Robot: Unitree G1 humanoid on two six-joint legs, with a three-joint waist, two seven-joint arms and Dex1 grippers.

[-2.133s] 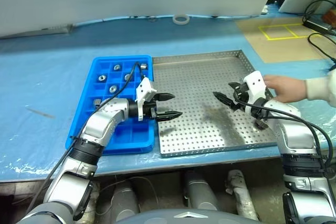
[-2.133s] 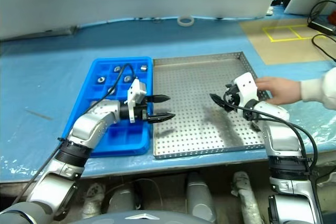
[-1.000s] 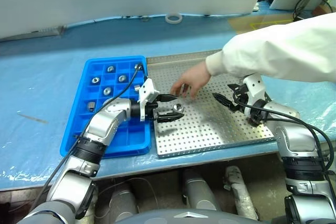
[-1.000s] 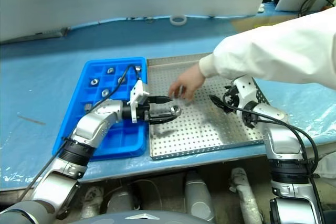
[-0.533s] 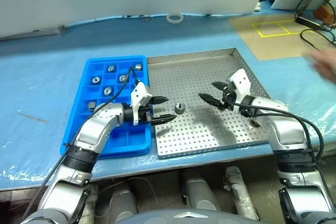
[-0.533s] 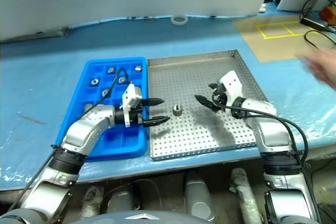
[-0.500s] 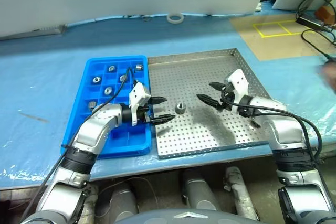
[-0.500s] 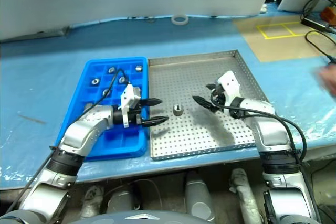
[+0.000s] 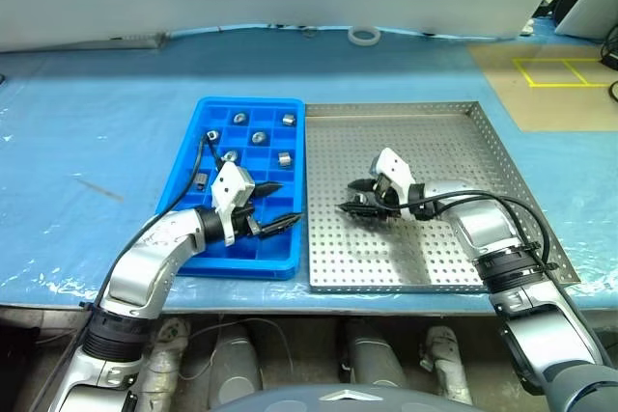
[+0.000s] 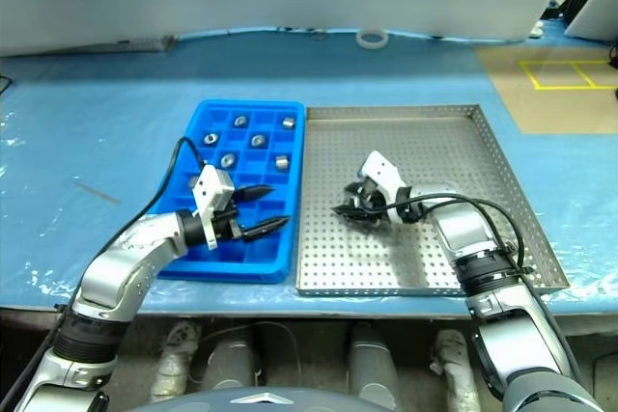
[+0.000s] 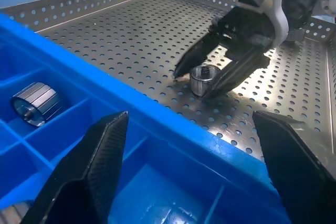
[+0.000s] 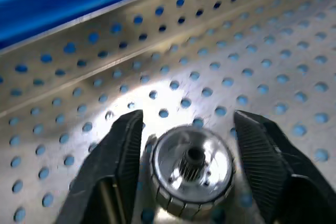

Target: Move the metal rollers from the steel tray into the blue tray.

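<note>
One metal roller (image 12: 190, 169) stands on the perforated floor of the steel tray (image 9: 435, 142), near its left side. My right gripper (image 9: 350, 197) points down at it, and its fingers are open on both sides of the roller (image 11: 205, 78). The blue tray (image 9: 241, 267) lies directly left of the steel tray. Several rollers (image 9: 258, 138) sit in its far compartments. My left gripper (image 9: 288, 202) hovers over the blue tray's right rim, open and empty, aimed toward the right gripper.
A white tape ring (image 9: 363, 35) lies at the far edge of the blue-covered table. A brown board with a yellow taped square (image 9: 565, 69) is at the far right. The rest of the steel tray floor is bare except for another roller near its right side, mostly hidden by my right arm.
The person's hand has left the view. My right gripper has moved left and down to the roller and is closing around it. My left gripper has drawn back left over the blue tray.
</note>
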